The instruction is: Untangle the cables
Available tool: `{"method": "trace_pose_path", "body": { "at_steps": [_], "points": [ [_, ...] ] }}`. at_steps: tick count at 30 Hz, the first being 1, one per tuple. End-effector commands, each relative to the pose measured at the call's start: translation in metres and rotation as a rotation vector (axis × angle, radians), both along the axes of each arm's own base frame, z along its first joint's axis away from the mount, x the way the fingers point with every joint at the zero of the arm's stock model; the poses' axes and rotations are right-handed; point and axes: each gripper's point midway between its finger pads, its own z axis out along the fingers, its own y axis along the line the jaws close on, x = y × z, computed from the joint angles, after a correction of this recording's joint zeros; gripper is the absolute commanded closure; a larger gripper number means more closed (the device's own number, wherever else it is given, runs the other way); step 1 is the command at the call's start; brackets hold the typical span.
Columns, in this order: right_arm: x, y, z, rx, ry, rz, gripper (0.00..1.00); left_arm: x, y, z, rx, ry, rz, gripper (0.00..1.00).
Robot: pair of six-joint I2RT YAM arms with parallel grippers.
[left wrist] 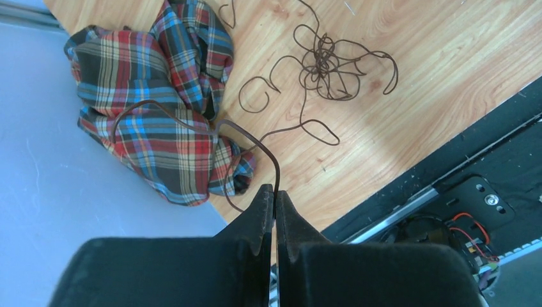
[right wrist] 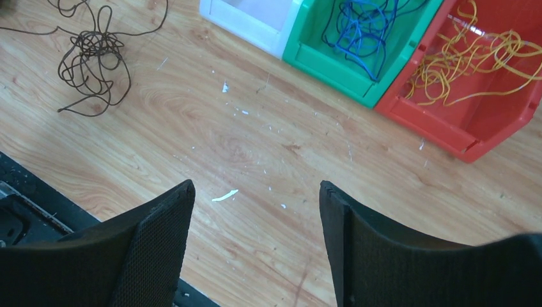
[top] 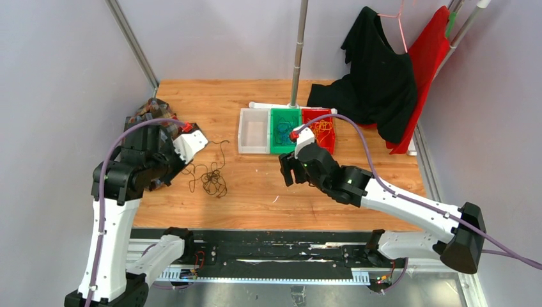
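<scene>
Partly done: thin blue wires (right wrist: 361, 29) lie in the green plastic bin (right wrist: 332, 70), thin yellow-orange wires (right wrist: 460, 61) in the red plastic bin (right wrist: 447, 131) beside it. The dark brown wire tangle (left wrist: 326, 67) (unsorted) lies left of it. The left gripper (left wrist: 275, 198) clenches its strand; the right gripper (right wrist: 255, 188) is released.

The wooden table (top: 255, 192) bears a dark cable tangle (top: 213, 181), plaid cloth (top: 152, 110) and three bins (top: 280, 150).

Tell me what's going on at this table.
The left gripper is shut on a strand of the dark brown cable, whose tangle lies on the table near a plaid cloth. The right gripper hangs open over bare wood. Blue cables lie in the green bin, yellow-orange cables in the red bin.
</scene>
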Motion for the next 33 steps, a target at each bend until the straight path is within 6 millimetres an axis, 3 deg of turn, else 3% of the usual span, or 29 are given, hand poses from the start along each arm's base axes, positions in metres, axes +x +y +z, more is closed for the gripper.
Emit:
{"method": "trace_pose_path", "body": {
  "at_steps": [1,7,12,18,22,27,33],
  "points": [
    [-0.003,-0.012,-0.003,-0.006,0.057,-0.066,0.29,-0.019,0.006,0.008,-0.005,0.038,0.05,1.0],
    [0.024,0.01,0.024,-0.078,-0.057,-0.021,0.28,-0.014,-0.001,0.015,-0.017,0.098,0.031,1.0],
    [0.037,0.045,0.034,-0.025,-0.123,0.064,0.28,-0.003,-0.028,0.022,-0.134,0.14,-0.033,1.0],
    [0.031,0.082,0.044,0.134,-0.161,0.19,0.29,-0.004,-0.058,0.038,-0.279,0.147,-0.114,1.0],
    [0.021,0.1,0.04,0.155,-0.144,0.262,0.28,0.0,-0.072,0.042,-0.355,0.194,-0.124,1.0],
    [0.011,0.119,0.041,0.175,-0.172,0.304,0.28,0.004,-0.067,0.042,-0.327,0.18,-0.111,1.0],
    [-0.019,0.157,0.042,0.19,-0.234,0.428,0.28,0.002,-0.068,0.049,-0.346,0.163,-0.097,1.0]
  ]
}}
